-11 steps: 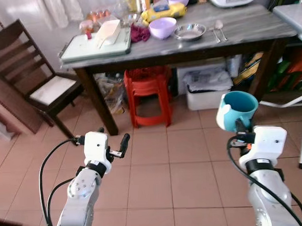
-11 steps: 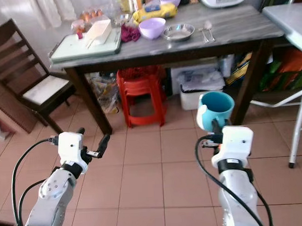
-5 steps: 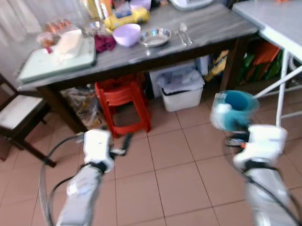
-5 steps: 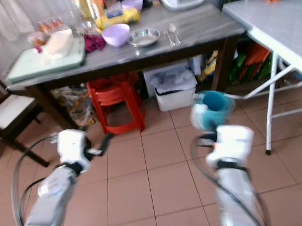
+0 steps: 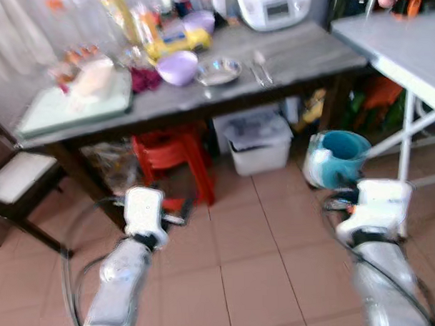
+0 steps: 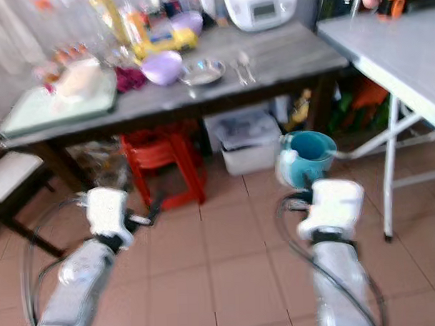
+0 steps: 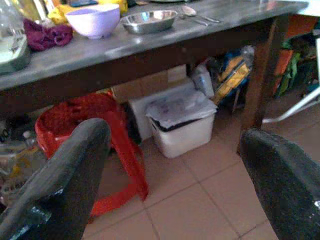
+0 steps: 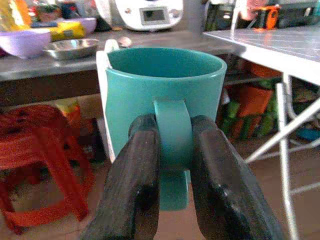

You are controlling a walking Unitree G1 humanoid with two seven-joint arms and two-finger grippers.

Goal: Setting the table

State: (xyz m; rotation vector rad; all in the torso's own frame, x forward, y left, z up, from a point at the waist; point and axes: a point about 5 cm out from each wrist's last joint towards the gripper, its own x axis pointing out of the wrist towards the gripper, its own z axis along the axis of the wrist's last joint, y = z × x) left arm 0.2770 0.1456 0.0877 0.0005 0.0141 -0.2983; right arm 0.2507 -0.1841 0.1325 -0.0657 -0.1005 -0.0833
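- Fingers [image 8: 145,175] of my right gripper [image 8: 172,165] pinch the teal mug [image 8: 165,85] by its handle, upright.
- Head views: blurred, swung since a second ago toward the white table [image 6: 392,49]; mug held above the floor, delivery under way.
- Left gripper [image 7: 175,165] is spread wide, empty.

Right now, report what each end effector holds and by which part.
The right end effector grips the teal ceramic mug by its handle, fingers on either side. The left end effector is open, holding nothing.

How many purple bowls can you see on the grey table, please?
2. One pale purple plastic bowl sits beside the shallow steel dish on the grey table; a second purple bowl stands further back. Clutter might hide others.
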